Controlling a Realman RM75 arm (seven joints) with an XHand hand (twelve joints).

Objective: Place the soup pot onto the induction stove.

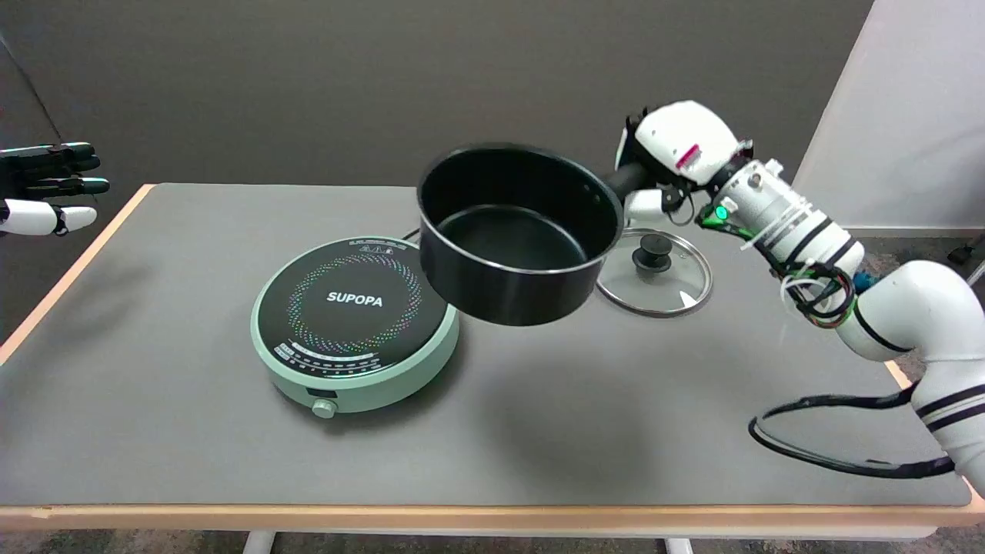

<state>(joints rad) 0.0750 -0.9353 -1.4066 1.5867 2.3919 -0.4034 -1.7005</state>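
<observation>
A black soup pot (517, 231) hangs in the air, tilted toward the camera, empty inside. My right hand (671, 158) grips its short black handle from the right. The pot overlaps the right rim of the round green induction stove (352, 323), which has a black top marked SUPOPA and sits on the table left of centre. The pot's bottom is above the table and does not touch the stove.
A glass lid (656, 271) with a black knob lies flat on the grey table (539, 431) behind and right of the pot. The idle left hand (46, 188) hovers at the far left. A black cable (839, 454) loops near the right edge.
</observation>
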